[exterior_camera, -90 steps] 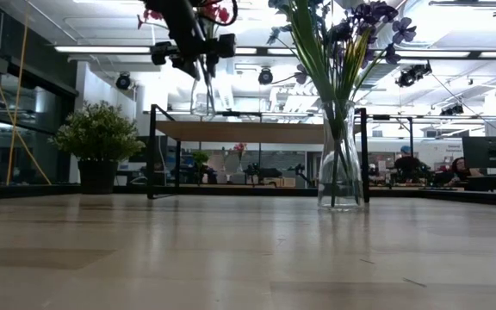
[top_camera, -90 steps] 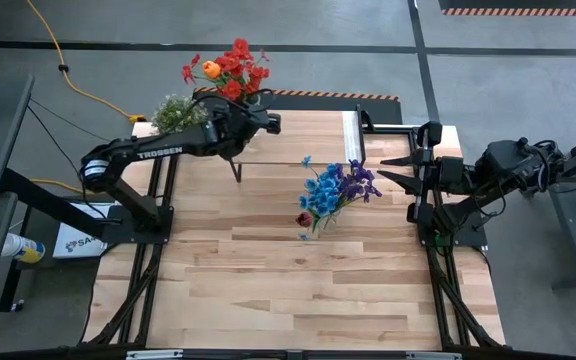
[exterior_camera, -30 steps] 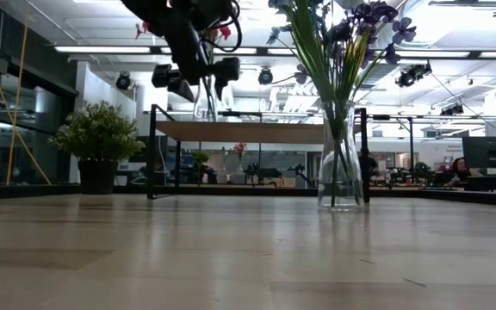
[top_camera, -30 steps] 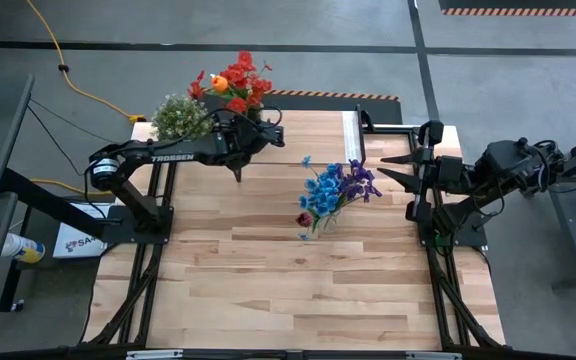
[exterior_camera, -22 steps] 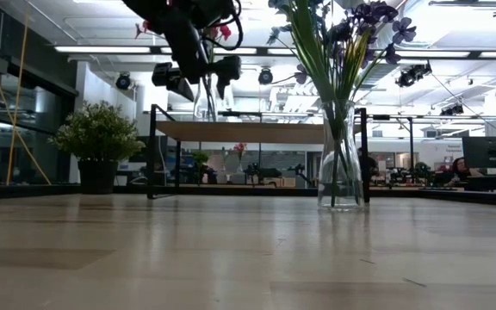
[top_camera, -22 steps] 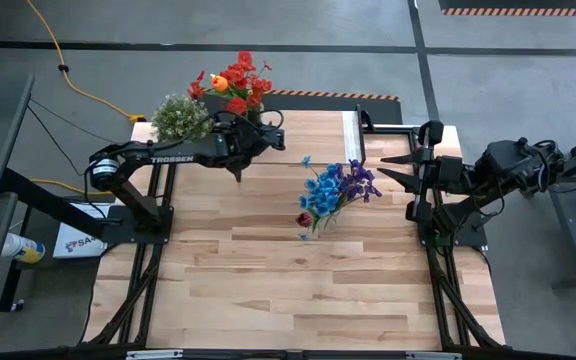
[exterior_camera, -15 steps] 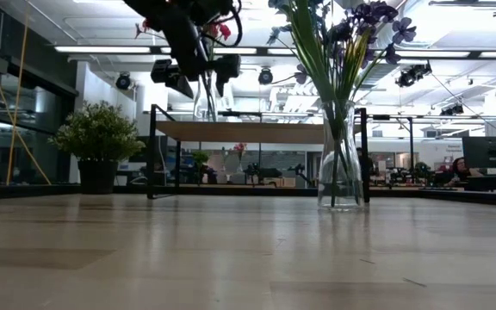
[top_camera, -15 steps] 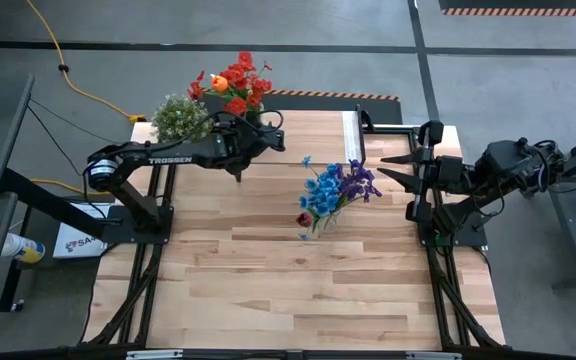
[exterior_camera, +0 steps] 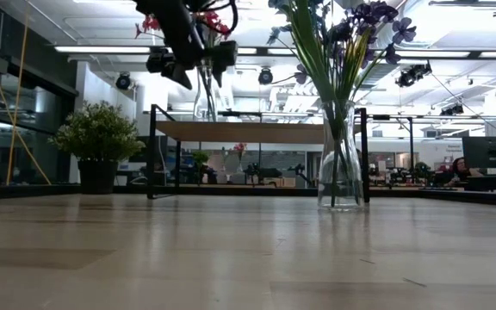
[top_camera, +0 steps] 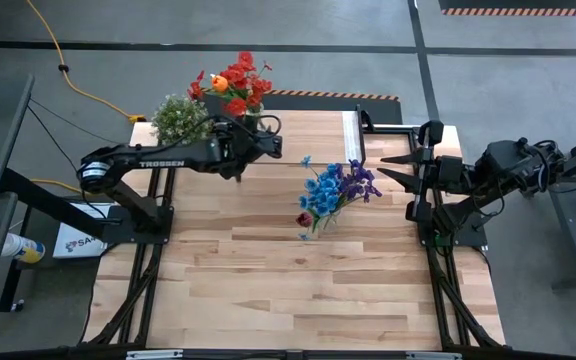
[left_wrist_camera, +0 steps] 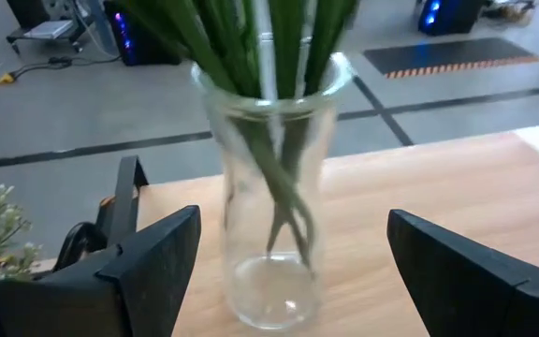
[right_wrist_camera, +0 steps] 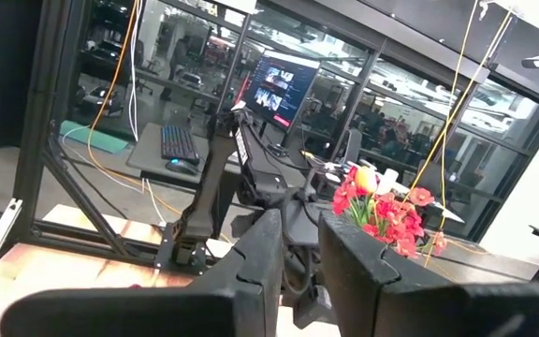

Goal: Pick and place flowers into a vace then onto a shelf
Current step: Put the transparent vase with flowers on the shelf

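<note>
My left claw [left_wrist_camera: 293, 234] is up at the shelf [top_camera: 308, 135], and its fingers [left_wrist_camera: 152, 257] are spread wide on either side of the glass vase [left_wrist_camera: 268, 187]. There is a clear gap between each finger and the glass, so the claw pinches nothing. The vase stands upright on the shelf board, directly between the fingers, with its green stalks crossing inside it. The red and orange flowers [top_camera: 233, 80] fan out above and beyond the claw, past the far edge of the shelf.

I judge the wide spread to be deliberate. With the glass clear of both fingers, the arm can move along its own line without dragging the vase or catching the stalks. The top-heavy bunch makes any sideways brush risky, since the vase is narrow and could tip.

Below the claw and off towards the other arm, a second vase [top_camera: 326, 205] sits on the desk [top_camera: 268, 290] holding the blue and purple flowers [top_camera: 338, 185]. It is not yet on the shelf, so I take it as the remaining part of the job. A bushy potted plant [top_camera: 178, 115] stands behind the claw, beside the left arm's forearm, and I want to keep clear of it.

The right claw [top_camera: 396, 170] waits at the desk's right edge, its fingers parted and holding nothing.
</note>
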Controlling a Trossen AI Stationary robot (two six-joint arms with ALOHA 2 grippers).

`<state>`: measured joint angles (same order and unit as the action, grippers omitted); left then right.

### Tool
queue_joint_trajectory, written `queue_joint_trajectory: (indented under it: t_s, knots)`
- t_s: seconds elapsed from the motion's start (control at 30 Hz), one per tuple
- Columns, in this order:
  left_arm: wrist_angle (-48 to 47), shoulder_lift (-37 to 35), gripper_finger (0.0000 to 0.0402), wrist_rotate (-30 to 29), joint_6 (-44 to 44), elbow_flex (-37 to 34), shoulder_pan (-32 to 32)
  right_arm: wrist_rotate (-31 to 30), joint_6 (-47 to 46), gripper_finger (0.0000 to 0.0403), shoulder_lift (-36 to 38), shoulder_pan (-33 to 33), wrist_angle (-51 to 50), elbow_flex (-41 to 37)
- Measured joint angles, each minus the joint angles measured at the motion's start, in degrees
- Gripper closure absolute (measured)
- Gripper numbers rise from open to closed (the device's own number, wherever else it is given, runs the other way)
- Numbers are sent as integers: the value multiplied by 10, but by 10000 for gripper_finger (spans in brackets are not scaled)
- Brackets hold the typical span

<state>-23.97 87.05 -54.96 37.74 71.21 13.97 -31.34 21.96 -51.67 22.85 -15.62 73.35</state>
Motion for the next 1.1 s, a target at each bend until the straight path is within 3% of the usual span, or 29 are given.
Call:
queue_joint_trajectory:
  t_s: [0.4,0.83,1.1]
  knots:
    - [-54,-4,25,-16,2,0,-63,0,-3,336,0,0,0,0]
    - [-183,-74,25,-41,15,0,-174,-9,-10,336,0,0,-20,0]
    - [-212,-109,25,-37,15,0,-255,-38,-67,336,6,1,-86,0]
